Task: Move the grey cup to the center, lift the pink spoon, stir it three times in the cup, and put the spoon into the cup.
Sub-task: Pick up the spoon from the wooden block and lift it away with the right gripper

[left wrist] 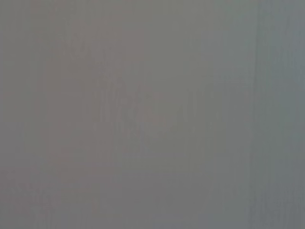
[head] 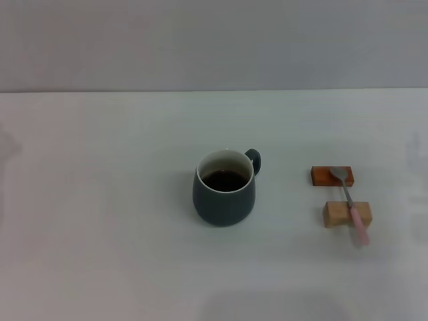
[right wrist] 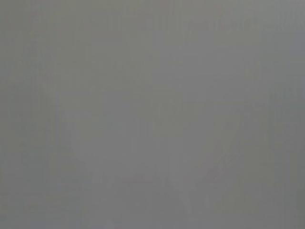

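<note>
The white table [head: 100, 221] is filling most of the head view, with a pale wall behind it along the top of the frame. Neither of my grippers is showing there, and both wrist views are giving me only a flat grey field, so I cannot tell whether my left or right fingers are spread or closed, or whether they are touching anything out of view. Nothing on the table is being held in what I can see.

The grey cup [head: 224, 197] is standing upright just right of the frame's centre, its white inside showing around dark brown liquid. Its small loop handle is pointing toward the upper right of the frame.

Well apart from it, at the right of the frame, two wooden blocks are sitting one above the other: the flat reddish-brown block [head: 322, 176] higher up, the small tan block [head: 334, 215] just below it.

The pink spoon [head: 352, 205] is lying across both. Its long axis is running from upper left to lower right, only slightly off the frame's vertical. The silver bowl is resting on the reddish-brown block, the neck is crossing the tan block, and the pale pink handle is pointing down toward the lower right, overhanging the tan block's near edge
</note>
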